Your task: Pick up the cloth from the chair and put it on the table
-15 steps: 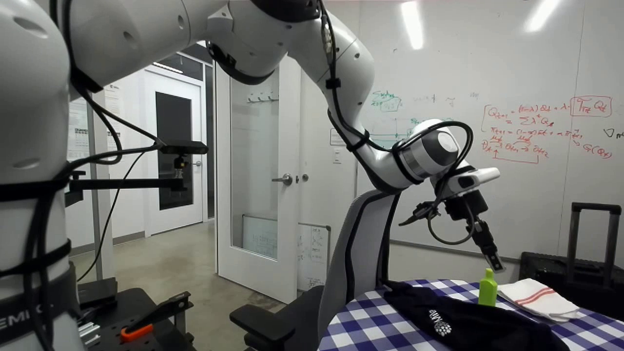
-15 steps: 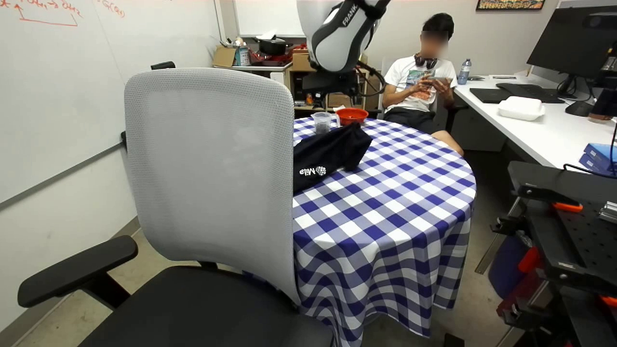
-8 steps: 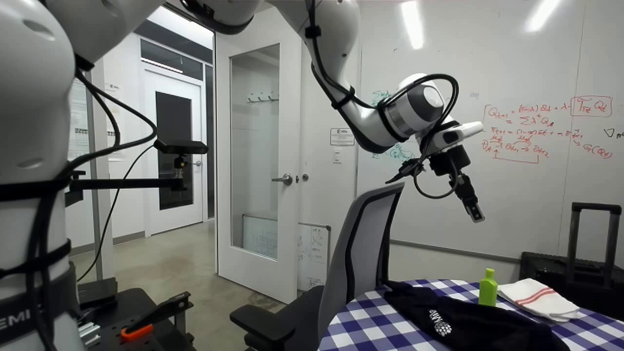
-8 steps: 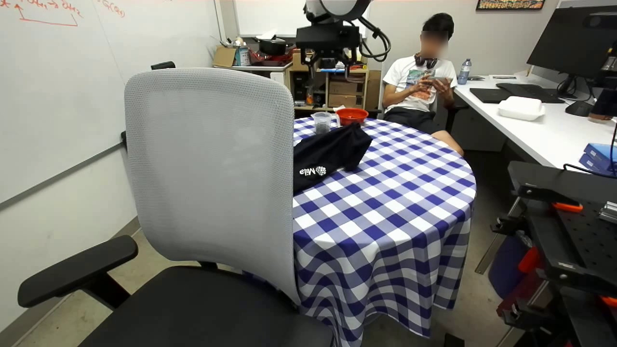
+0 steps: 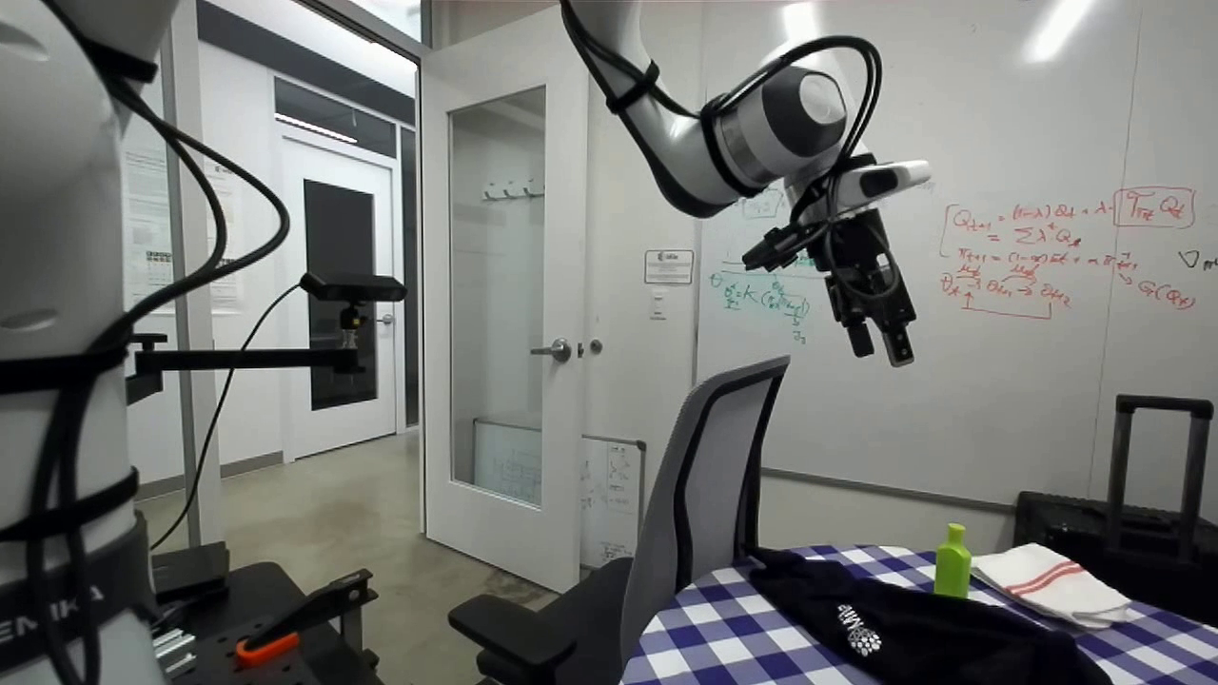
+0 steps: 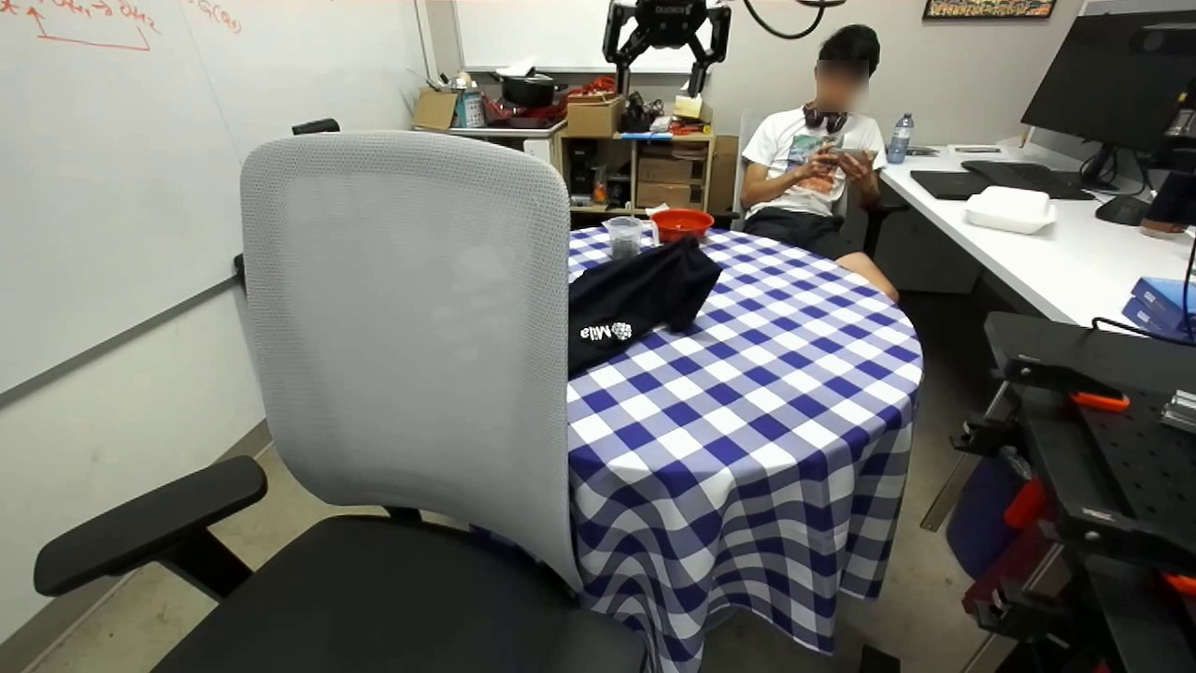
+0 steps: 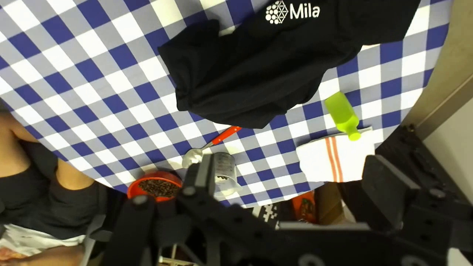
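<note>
The claw (image 6: 660,81), spread wide, hangs above the table (image 6: 747,402), while the black cloth (image 7: 266,70) lies rumpled on the table, which also bears a green bottle (image 7: 340,111), and the grey chair (image 6: 402,318) stands just beside the table.

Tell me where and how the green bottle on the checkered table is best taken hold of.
Likely across the body of the green bottle, below its narrow neck, with the open tool coming straight down. The bottle stands upright, neck uppermost, while the dark cloth and striped towel close by may hamper a sideways approach.
</note>
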### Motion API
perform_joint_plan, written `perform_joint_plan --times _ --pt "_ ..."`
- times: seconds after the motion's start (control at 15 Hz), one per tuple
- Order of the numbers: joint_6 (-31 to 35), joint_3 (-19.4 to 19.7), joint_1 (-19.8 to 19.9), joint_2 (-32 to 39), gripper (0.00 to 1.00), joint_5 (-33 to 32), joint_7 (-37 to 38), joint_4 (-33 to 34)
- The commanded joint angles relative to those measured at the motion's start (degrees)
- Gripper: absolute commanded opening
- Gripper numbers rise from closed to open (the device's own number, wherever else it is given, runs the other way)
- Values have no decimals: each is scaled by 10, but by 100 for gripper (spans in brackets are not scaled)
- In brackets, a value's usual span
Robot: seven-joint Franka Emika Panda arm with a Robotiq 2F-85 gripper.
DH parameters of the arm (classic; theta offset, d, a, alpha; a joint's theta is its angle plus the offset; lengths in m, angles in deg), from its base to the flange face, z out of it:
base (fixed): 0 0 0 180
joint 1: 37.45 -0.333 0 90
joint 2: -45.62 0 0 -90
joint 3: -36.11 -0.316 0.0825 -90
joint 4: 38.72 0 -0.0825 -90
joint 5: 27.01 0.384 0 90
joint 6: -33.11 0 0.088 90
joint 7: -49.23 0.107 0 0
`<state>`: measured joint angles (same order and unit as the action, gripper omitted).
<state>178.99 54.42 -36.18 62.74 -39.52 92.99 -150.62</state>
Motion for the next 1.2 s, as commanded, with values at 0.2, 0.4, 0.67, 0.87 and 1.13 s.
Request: perform_joint_plan --times 0.2,0.4,0.67,0.87,1.13 --pt "-57 -49 56 -100 100 55 -259 -83" --pt "-88 -63 67 -125 100 74 -363 -100" --pt "-129 -79 70 -160 100 99 -489 -121" --pt "-173 -86 67 -176 100 107 -573 -132" --pt "-154 -84 67 -153 100 90 -521 -115"
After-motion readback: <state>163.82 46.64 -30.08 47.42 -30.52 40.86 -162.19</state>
